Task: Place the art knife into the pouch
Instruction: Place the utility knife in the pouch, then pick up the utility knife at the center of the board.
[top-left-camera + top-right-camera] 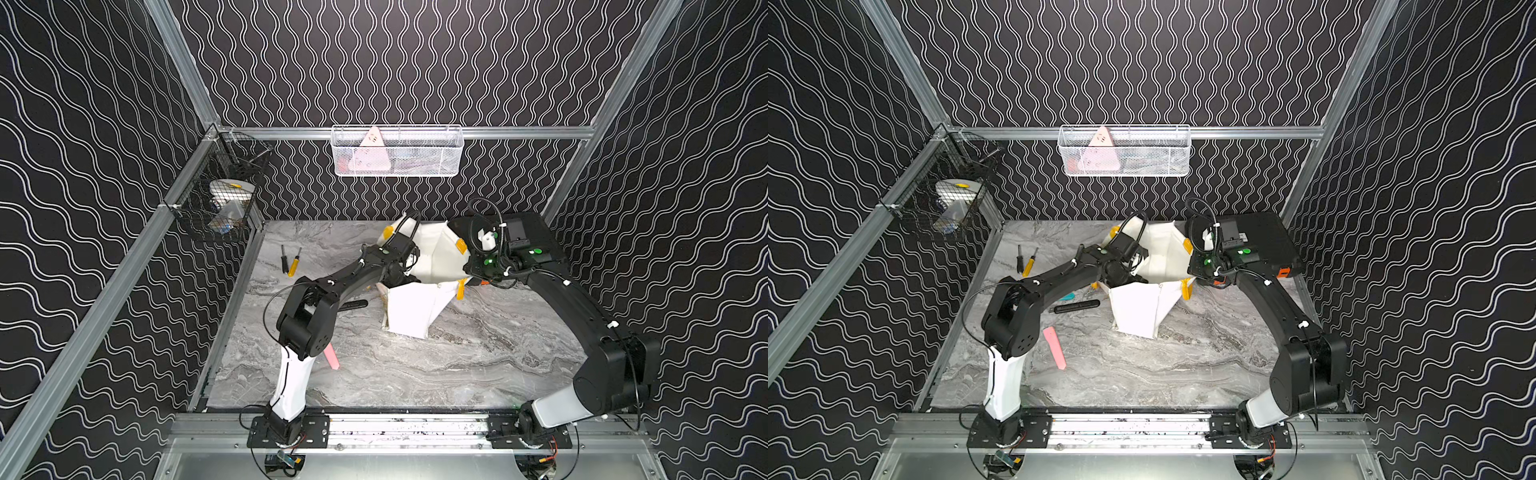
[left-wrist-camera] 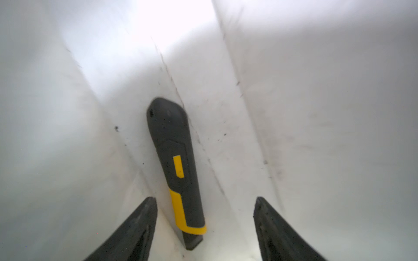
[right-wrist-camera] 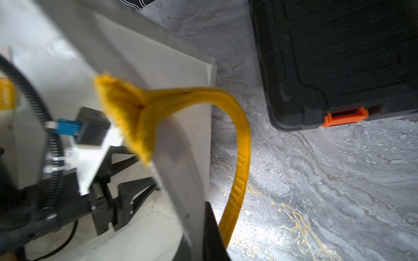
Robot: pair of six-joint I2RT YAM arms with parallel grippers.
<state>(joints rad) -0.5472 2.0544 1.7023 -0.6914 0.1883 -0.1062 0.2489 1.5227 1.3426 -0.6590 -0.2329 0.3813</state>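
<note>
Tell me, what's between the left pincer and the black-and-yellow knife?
Only bare white fabric pouch. In the left wrist view the black-and-yellow art knife lies loose between the open left pincer's fingers.

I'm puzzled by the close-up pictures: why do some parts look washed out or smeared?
Left wrist view: glare washes out the pouch wall beyond the art knife. Right wrist view: the near yellow handle is blurred, the black case crisper. Both top views: evenly lit, sharp.

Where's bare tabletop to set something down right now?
Widest: the front half of the table, between the pouch and the front rail. Also back-left, between the screwdrivers and the pouch. Crowded: left side, black tool and pink piece by the left arm.
</note>
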